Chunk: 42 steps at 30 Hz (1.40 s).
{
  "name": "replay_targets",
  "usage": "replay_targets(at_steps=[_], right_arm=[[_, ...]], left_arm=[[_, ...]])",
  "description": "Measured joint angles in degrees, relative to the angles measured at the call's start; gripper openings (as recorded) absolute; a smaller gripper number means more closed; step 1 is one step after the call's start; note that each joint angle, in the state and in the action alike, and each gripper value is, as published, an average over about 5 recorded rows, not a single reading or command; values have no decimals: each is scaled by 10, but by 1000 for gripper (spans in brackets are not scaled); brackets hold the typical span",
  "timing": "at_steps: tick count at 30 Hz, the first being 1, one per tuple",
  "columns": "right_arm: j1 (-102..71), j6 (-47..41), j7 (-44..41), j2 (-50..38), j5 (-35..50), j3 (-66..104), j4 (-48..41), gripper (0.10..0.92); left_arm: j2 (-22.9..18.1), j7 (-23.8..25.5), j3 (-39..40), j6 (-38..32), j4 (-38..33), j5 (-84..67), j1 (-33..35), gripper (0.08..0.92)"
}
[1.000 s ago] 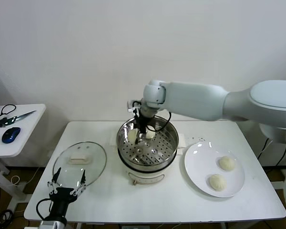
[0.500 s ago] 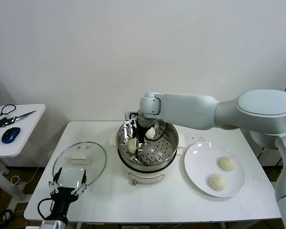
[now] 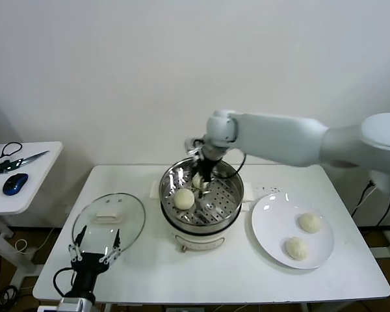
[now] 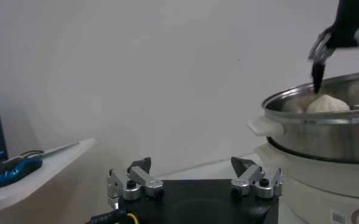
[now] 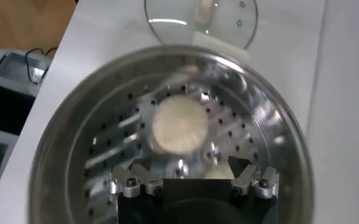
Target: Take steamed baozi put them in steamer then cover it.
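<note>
Starting at the left, my left gripper (image 3: 93, 245) hangs idle at the near-left table edge, jaws wide and empty, just near of the cover (image 3: 108, 218), which lies flat on the table (image 3: 247, 273) to the left of the steamer (image 3: 201, 196).

In the middle, the change: a second ago my right gripper (image 3: 204, 182) was closed on a bun low inside the pot; now its jaws stand wide, it has lifted over the far side of the tray, and the steamed baozi (image 3: 184, 198) it carried sits free on the left part of the tray. A second bun (image 5: 219, 173) lies behind the fingers. I judge that two are in and two remain.

On the right, those two wait on the white plate (image 3: 266, 227).

The right wrist view shows the released bun apart from both fingertips, which the head view leaves unclear; the left wrist view shows only its dome above the rim.
</note>
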Motion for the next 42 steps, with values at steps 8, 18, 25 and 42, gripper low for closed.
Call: replay_targets(at_steps=[8,18,25,42], right_arm=[[34,24,-35,-149,-45,-8,88,823],[-72,44,-57,-325,-156,67,160,823],[-184,55,-59,-394,-237,126,171,823],[-313,55,-23,-371,-311,176,118,823]], left_arm=[[-2,-1,5,5,-1,8,-6,823],[0,-1,1,10,-3,9,-9,823],[-1,-1,-4,10,-2,10,-7,823],[-12,-1,-3,9,9,18,-8,823]])
